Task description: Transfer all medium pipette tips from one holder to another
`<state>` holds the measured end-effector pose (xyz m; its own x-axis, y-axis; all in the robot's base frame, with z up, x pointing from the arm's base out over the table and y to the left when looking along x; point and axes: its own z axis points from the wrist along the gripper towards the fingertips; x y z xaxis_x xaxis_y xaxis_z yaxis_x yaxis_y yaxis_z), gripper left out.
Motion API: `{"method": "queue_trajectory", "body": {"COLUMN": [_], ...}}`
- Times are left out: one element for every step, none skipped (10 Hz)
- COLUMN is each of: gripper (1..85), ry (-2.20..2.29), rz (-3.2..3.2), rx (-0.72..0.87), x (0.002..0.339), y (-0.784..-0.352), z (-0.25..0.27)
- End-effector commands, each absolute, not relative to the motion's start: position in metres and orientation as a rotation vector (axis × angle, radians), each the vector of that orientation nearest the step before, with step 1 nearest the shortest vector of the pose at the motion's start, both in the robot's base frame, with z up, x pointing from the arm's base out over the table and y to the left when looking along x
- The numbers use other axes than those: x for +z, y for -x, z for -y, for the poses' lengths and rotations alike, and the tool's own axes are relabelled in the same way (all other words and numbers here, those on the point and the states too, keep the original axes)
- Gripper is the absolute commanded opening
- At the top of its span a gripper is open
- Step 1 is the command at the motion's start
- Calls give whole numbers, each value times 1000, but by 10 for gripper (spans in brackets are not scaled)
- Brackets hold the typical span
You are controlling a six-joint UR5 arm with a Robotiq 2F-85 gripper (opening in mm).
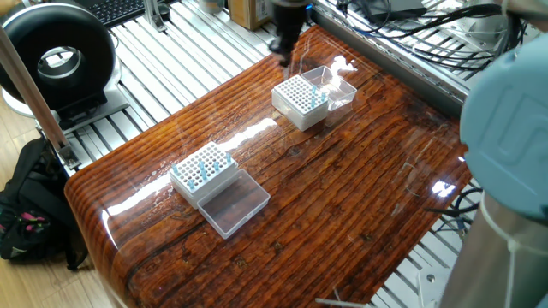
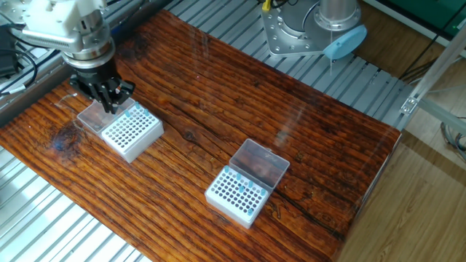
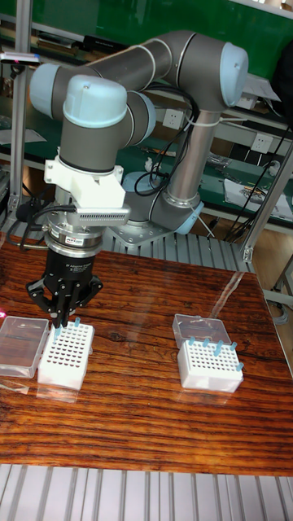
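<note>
Tool: black two-finger tool [image 3: 63, 316] points straight down over the back edge of the white gridded holder with clear lid [image 3: 65, 356]; fingers drawn close, whether pinching a tip cannot be told.
Tips: slender pale-blue translucent pipette tips [image 3: 75, 325], a few here.
Other holder: second white box [image 3: 210, 365] keeps several more tips [image 2: 238, 189].
Progress: judged partway.
Arm: grey UR5 [image 3: 146, 73] arches over the wooden desk [image 3: 146, 407].

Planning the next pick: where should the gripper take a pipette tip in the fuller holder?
Probably by the wide upper end that stands above the holder, coming straight down: the pipette tips stand upright, narrow ends sunk in the holes, neighbours close beside.
</note>
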<state>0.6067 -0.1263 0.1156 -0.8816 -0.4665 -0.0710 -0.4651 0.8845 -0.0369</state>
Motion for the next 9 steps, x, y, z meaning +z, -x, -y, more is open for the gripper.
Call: {"method": "queue_trajectory", "body": {"gripper": [50, 50, 50, 50, 50, 50, 50, 50, 50], "ry": [727, 725, 725, 723, 723, 723, 721, 719, 719], "rz": [-2974, -2974, -2973, -2973, -2973, -2973, -2973, -2970, -2968], "rx": [-23, -25, -26, -31, -31, -35, -33, -27, -28], "x": [112, 112, 112, 111, 112, 113, 112, 111, 111], "y": [-605, -605, -605, -605, -605, -604, -605, -606, -607], "z": [125, 126, 126, 127, 127, 128, 128, 126, 126]}}
